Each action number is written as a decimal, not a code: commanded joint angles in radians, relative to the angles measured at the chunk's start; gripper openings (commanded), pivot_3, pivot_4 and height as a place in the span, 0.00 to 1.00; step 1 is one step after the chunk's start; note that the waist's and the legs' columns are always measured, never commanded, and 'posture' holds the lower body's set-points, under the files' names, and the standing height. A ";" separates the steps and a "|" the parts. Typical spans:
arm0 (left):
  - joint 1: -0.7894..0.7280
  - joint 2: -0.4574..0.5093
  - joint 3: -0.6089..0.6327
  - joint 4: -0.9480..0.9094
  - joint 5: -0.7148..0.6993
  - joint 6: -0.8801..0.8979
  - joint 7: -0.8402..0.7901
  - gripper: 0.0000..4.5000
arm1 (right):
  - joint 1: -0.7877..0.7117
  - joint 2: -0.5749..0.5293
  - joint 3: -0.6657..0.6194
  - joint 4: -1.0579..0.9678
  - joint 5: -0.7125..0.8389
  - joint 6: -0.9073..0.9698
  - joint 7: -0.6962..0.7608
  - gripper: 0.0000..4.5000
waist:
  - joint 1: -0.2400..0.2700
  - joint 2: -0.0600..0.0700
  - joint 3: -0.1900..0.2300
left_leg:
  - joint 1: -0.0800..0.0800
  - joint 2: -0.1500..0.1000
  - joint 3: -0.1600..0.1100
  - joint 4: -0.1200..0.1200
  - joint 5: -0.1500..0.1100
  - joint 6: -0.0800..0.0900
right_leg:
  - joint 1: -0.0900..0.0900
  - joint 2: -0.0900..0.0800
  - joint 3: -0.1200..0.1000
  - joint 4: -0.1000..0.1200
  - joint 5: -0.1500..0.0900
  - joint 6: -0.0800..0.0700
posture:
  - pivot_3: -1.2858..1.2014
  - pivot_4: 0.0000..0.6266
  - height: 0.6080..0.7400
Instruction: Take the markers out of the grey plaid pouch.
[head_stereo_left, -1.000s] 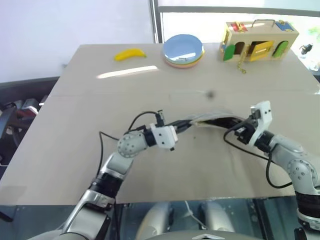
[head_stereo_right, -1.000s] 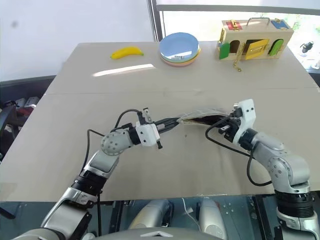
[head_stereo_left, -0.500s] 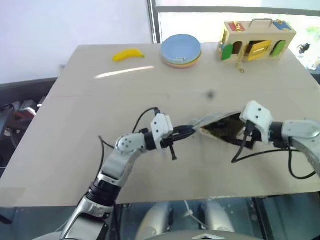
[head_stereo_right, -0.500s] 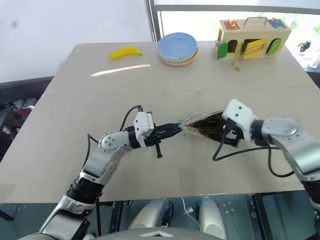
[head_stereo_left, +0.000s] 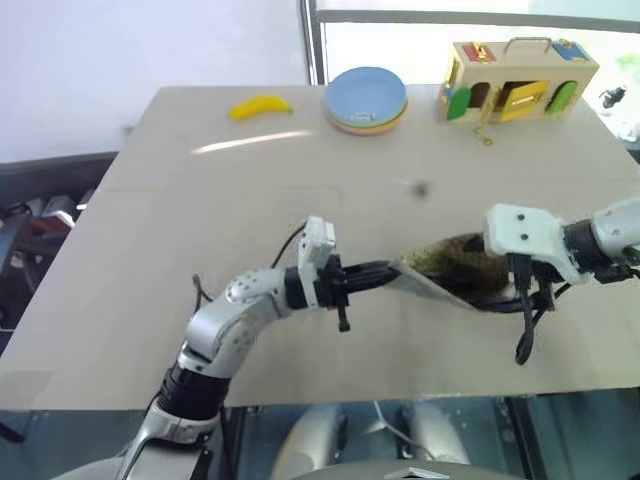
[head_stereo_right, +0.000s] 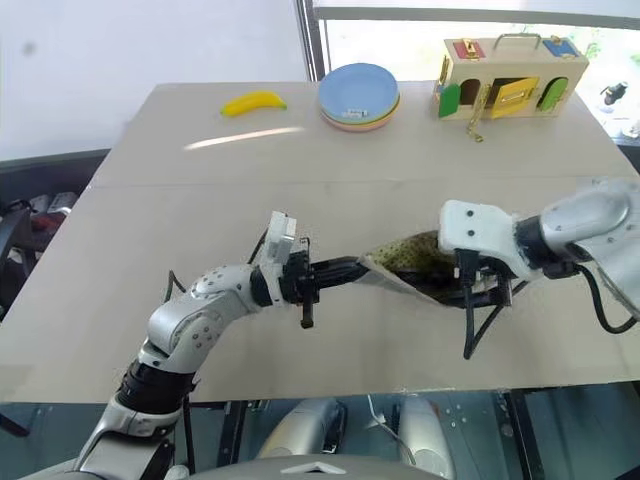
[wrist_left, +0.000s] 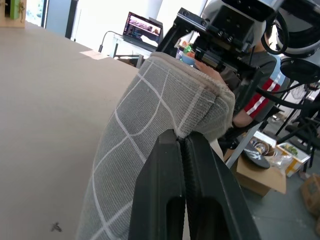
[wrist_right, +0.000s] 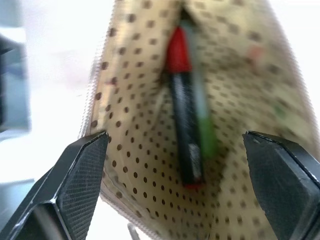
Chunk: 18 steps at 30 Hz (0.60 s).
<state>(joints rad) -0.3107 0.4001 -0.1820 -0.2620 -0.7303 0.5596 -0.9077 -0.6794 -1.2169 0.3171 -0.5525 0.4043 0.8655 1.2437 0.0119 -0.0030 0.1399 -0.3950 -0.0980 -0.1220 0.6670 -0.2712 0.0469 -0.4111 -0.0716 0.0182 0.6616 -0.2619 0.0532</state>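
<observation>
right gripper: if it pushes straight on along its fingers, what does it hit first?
Likely the red-capped dark marker lying inside the open grey plaid pouch, on its dotted tan lining; right gripper points into the mouth, fingers apart. Depth unclear.

Beige table (head_stereo_left: 200, 230): banana (head_stereo_left: 259, 107), plate stack (head_stereo_left: 366, 99), wooden latch box (head_stereo_left: 520, 79).

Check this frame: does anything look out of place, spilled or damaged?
Nothing stands out. The grey plaid pouch is held up off the table, mouth gaping, with the left gripper shut on its edge. The markers lie inside on the dotted lining, and the right gripper is open at the mouth. No spill or tear shows.
</observation>
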 joint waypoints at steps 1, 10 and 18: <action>0.010 -0.022 0.008 0.012 0.006 -0.013 -0.007 0.00 | -0.058 0.059 0.114 0.059 -0.108 -0.034 0.021 0.98 | 0.000 0.000 0.000 | 0.000 0.000 0.000 0.000 0.000 0.000 | 0.000 0.000 0.000 0.000 0.000 0.000 | 0.52 0.24 1.00; 0.050 -0.064 -0.031 0.099 0.086 -0.070 -0.061 0.00 | -0.072 0.276 0.342 0.308 -0.397 -0.171 -0.041 0.98 | 0.002 -0.001 0.000 | -0.002 -0.001 0.000 0.001 0.000 0.000 | -0.001 0.000 0.000 0.000 0.000 0.000 | 0.52 0.24 1.00; 0.047 -0.083 -0.022 0.126 0.112 -0.073 -0.076 0.00 | -0.015 0.308 0.336 0.357 -0.449 -0.231 0.003 0.41 | 0.001 -0.001 -0.001 | 0.000 -0.001 -0.001 0.002 0.000 0.000 | 0.000 0.000 -0.001 0.001 0.000 0.000 | 0.52 0.24 1.00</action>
<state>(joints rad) -0.2602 0.3255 -0.2090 -0.1270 -0.6194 0.5109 -0.9697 -0.7207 -0.9039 0.6522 -0.2171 -0.0078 0.6312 1.2462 0.0130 -0.0043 0.1387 -0.3941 -0.0985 -0.1231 0.6689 -0.2710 0.0466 -0.4104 -0.0719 0.0172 0.6623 -0.2617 0.0529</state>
